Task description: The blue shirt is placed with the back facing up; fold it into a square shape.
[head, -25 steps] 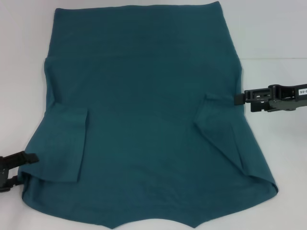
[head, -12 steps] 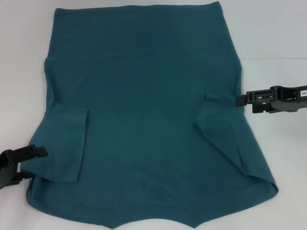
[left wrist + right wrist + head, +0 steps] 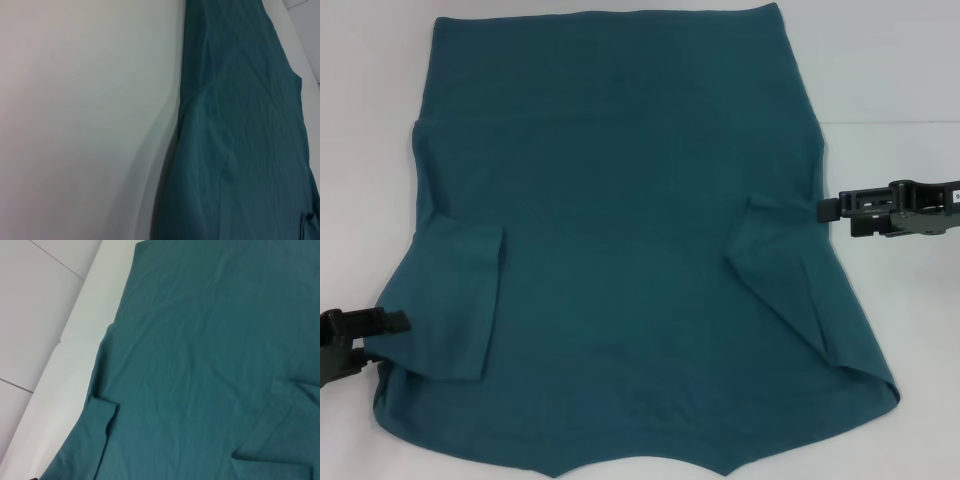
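the blue shirt lies flat on the table, back up, both sleeves already folded inward over the body. remaining steps, as i judge it: side folds and the lengthwise fold to form a square. my left gripper sits at the shirt's near left edge; my right gripper sits just beside the right edge. from the head view both appear open and hold no cloth, though i cannot be certain.

Surface: white table before me, plain and matte.
Seam: faint line across it at my far right.
Floor: pale tiles with dark joints beyond its edge.
Light: even, soft.
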You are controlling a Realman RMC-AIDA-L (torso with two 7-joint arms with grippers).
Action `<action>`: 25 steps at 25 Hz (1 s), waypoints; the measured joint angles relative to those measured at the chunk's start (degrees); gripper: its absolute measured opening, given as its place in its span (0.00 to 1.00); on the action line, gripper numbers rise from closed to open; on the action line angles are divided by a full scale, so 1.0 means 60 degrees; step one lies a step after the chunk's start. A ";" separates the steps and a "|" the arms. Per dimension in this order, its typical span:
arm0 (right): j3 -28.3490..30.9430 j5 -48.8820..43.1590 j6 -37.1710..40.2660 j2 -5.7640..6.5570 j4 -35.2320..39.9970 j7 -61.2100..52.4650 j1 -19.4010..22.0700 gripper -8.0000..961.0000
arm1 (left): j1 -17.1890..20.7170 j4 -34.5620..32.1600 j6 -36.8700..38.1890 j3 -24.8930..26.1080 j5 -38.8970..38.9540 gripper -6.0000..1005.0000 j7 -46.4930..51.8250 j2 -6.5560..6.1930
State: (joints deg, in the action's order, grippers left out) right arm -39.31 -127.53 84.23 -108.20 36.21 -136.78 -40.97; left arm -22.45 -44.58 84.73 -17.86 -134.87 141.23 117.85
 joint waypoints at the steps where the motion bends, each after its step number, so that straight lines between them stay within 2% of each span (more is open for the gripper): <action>1: 0.0001 0.0000 0.0002 0.0004 0.0000 0.0011 0.0004 0.92 | -0.0012 -0.0005 -0.0009 -0.0002 -0.0003 0.73 0.0002 -0.0004; 7: 0.0004 0.0000 0.0050 0.0006 0.0000 0.0071 0.0015 0.92 | -0.0055 0.0011 -0.0088 -0.0021 -0.0015 0.62 0.0014 -0.0037; 9: 0.0004 0.0000 0.0069 0.0006 0.0000 0.0091 0.0017 0.92 | -0.0063 0.0012 -0.0089 -0.0024 -0.0018 0.41 0.0010 -0.0042; 20: -0.0025 -0.0041 0.0290 0.0058 0.0000 0.0219 0.0051 0.92 | -0.0092 -0.0015 0.0175 -0.0019 0.0002 0.01 -0.0165 -0.0075; 25: -0.0073 -0.0059 0.1259 0.0318 0.0026 0.0363 0.0142 0.92 | -0.0235 -0.0228 0.0807 0.0017 0.0054 0.01 -0.0513 -0.0118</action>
State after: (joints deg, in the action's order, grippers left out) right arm -39.75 -127.88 91.79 -106.29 36.37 -134.60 -40.12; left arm -23.86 -45.95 89.57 -17.76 -134.55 138.16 117.14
